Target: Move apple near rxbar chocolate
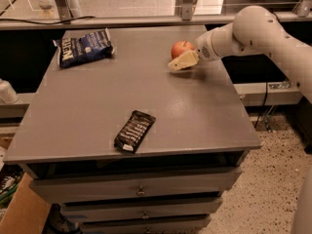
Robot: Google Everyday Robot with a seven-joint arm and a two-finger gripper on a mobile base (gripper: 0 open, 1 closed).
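Note:
The red-orange apple [181, 48] sits on the grey table top [97, 106] at the far right. My gripper [182, 61] reaches in from the right, its cream finger lying just in front of and against the apple. The rxbar chocolate [134, 130], a flat black bar with white lettering, lies near the table's front edge, well away from the apple and the gripper.
A crinkled blue-and-white chip bag [84, 47] lies at the back left of the table. Drawers [140, 191] sit below the table top. A cardboard box [24, 213] stands on the floor at the lower left.

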